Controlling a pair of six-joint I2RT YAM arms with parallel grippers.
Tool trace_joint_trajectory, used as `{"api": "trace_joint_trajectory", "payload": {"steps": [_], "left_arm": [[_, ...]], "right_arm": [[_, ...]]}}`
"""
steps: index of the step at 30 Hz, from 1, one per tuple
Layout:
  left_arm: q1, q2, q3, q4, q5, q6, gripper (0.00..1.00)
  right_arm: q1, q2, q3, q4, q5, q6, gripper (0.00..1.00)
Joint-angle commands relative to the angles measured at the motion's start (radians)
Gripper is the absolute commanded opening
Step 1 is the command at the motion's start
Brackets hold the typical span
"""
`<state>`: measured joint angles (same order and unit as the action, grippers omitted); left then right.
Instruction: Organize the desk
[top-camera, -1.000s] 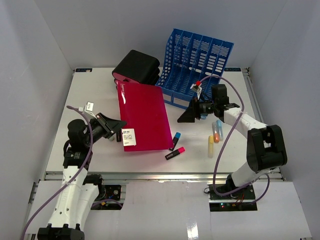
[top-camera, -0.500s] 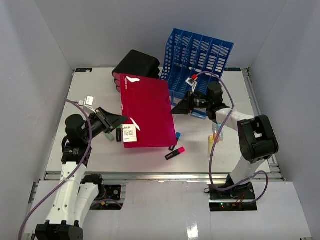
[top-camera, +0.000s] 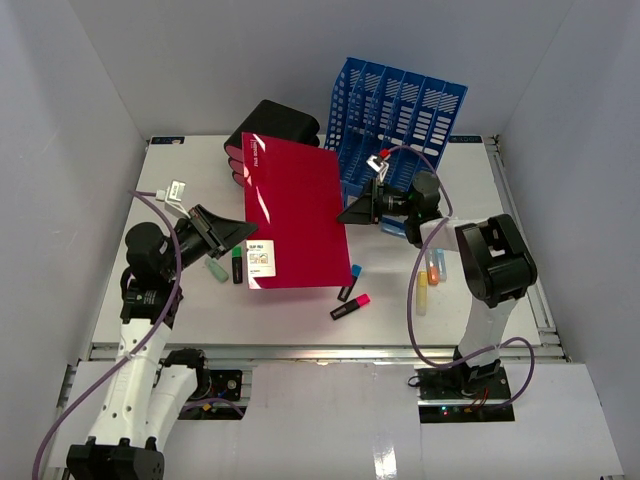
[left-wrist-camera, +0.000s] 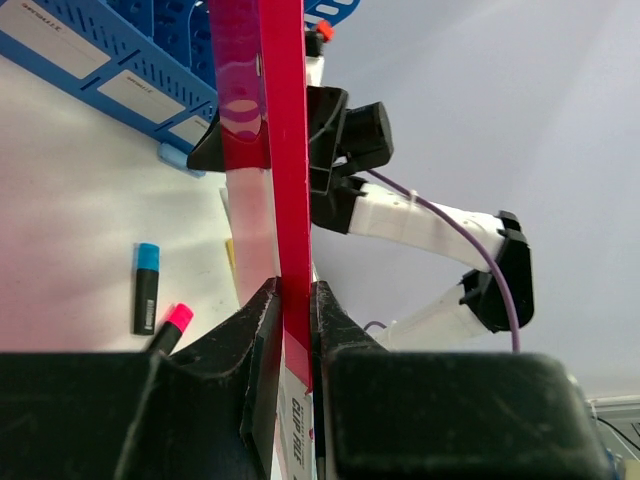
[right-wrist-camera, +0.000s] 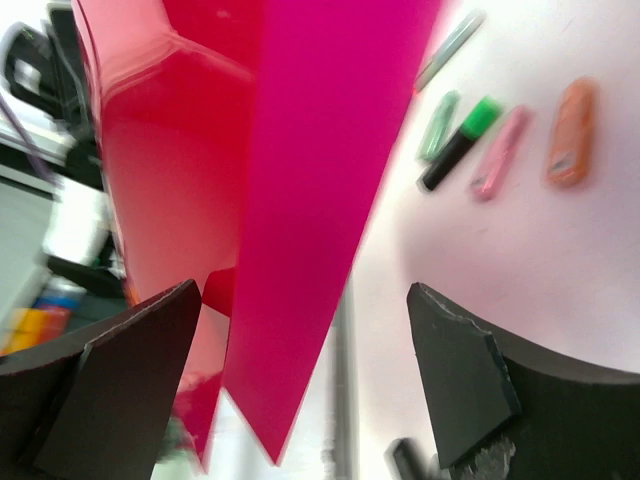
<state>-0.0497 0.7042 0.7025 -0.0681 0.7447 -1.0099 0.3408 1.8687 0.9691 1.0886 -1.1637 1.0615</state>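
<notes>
A red clip file (top-camera: 295, 215) is held tilted above the white desk (top-camera: 200, 310). My left gripper (top-camera: 232, 238) is shut on the file's lower left edge; in the left wrist view the jaws (left-wrist-camera: 296, 300) pinch the thin red sheet (left-wrist-camera: 285, 150). My right gripper (top-camera: 352, 212) is open at the file's right edge. In the right wrist view a corner of the file (right-wrist-camera: 310, 180) hangs between the spread jaws (right-wrist-camera: 305, 340), touching neither finger.
A blue file rack (top-camera: 395, 115) stands tilted at the back right, a black holder (top-camera: 272, 125) with pink folders behind the file. Markers lie loose: green (top-camera: 238, 263), blue-capped (top-camera: 350, 283), pink-capped (top-camera: 350, 307), yellow (top-camera: 422, 293), orange (top-camera: 433, 268).
</notes>
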Motion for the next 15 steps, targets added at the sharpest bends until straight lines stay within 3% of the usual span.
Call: {"api": "trace_joint_trajectory", "payload": {"steps": [1,6,13,15], "left_arm": [[-0.011,0.001,0.052,0.102,0.045,-0.047,0.00],[-0.012,0.015,0.029,0.129,0.041,-0.046,0.00],[-0.013,0.020,-0.010,0.134,0.051,-0.026,0.00],[-0.013,0.018,-0.018,0.134,0.053,-0.022,0.00]], "right_arm": [[0.010,0.082,0.047,0.653,-0.032,0.442,0.91],[0.040,0.036,0.057,0.689,-0.031,0.471,0.96],[0.044,-0.021,0.057,0.680,-0.039,0.465,0.54],[0.044,-0.035,0.056,0.682,-0.042,0.466,0.48]]}}
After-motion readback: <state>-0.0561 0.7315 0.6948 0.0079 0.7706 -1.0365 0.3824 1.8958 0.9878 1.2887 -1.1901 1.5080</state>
